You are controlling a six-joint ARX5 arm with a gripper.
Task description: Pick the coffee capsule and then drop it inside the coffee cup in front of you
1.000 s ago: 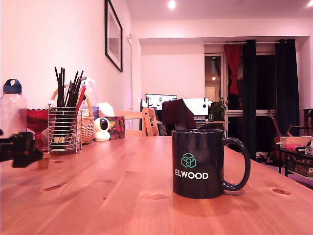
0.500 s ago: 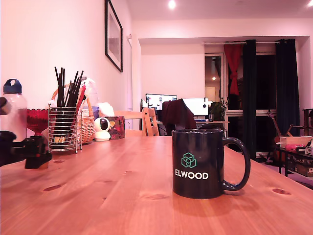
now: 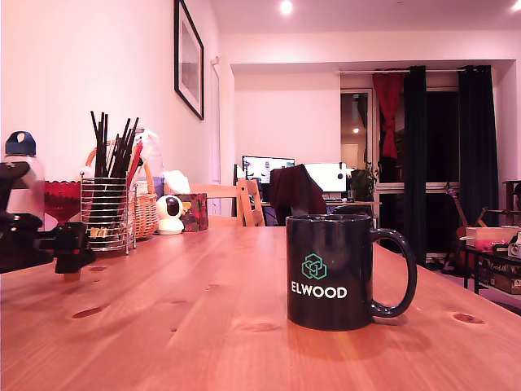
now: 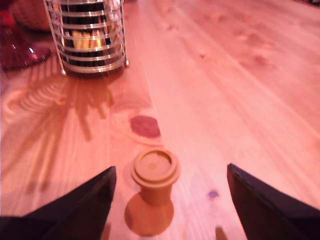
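Coffee capsule (image 4: 155, 176) stands on the table (image 4: 240, 100) — between the partly open gripper (image 4: 170, 200), untouched.

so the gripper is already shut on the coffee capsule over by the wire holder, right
Not shut. In the wrist view the gripper is open, its fingers standing clear on either side of the coffee capsule, which sits upright on the table. It is indeed near the wire holder.

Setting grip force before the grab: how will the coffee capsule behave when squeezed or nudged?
The coffee capsule is tiny, so probably very light. It stands on its narrow end with the wide rim up, so a nudge may tip it, and its round taper may roll. The open end effector straddles it; gentle force likely suffices.
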